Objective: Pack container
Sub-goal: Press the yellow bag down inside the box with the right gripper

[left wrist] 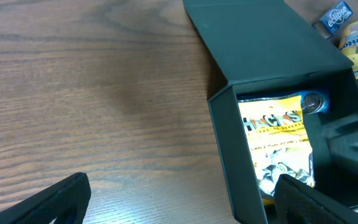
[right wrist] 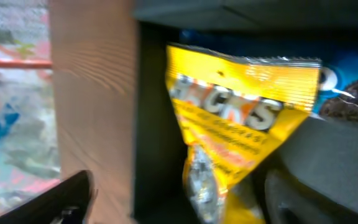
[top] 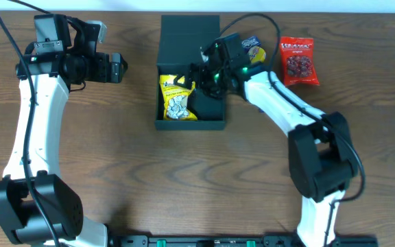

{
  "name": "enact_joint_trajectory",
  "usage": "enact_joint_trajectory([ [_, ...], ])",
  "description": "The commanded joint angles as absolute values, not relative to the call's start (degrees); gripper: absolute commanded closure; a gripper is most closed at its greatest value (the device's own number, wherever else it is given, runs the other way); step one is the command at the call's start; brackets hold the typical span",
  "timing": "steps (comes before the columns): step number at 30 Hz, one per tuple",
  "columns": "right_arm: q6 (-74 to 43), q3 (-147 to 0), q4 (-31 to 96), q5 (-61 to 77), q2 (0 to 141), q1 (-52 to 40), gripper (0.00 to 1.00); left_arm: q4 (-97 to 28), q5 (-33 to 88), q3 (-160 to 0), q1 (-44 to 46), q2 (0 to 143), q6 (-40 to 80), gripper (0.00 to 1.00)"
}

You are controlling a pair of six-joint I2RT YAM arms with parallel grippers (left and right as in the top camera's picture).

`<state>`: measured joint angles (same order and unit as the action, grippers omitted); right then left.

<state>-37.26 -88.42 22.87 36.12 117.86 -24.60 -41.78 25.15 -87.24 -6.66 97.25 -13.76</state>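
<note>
The container (top: 187, 125) is a dark teal-black box in the middle of the table, with its flap lid (top: 189, 31) open at the back. A yellow Hacks packet (top: 177, 99) lies in its left half. My right gripper (top: 203, 77) reaches into the box beside the packet. In the right wrist view the gripper's (right wrist: 179, 199) fingers are wide apart, with the packet (right wrist: 241, 118) between them and the box wall (right wrist: 151, 124) at left. My left gripper (top: 121, 67) is open and empty left of the box. The left wrist view (left wrist: 179, 202) shows the box wall (left wrist: 235, 155) and packet (left wrist: 278, 143).
A red snack packet (top: 298, 60) lies right of the box. A yellow Mentos tub (top: 254, 52) and a blue Eclipse pack (left wrist: 334, 15) sit by the box's back right corner. A blue packet (right wrist: 334, 81) shows inside the box behind the yellow one.
</note>
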Motion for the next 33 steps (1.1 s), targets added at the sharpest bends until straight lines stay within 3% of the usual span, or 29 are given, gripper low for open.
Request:
enact_joint_trajectory([
  [1,-34.6,-89.0,23.0,37.1,114.6,-25.1,0.44,-41.9,25.5,-87.0,-6.7,97.2,-13.7,0.05],
  [3,-34.1,-89.0,24.1,36.2,114.7,-25.6,0.76,-41.8,25.5,-87.0,-6.7,97.2,-13.7,0.05],
  [5,-32.6,-89.0,26.1,32.7,114.7,-26.2,0.98,-41.7,25.5,-87.0,-6.7,97.2,-13.7,0.05],
  [11,-25.4,-89.0,29.7,21.1,115.3,-29.2,0.99,-41.8,25.5,-87.0,-6.7,97.2,-13.7,0.05],
  [33,-24.1,-89.0,27.2,22.8,126.4,-30.8,0.99,-42.7,25.6,-87.0,-6.7,97.2,-13.7,0.05],
])
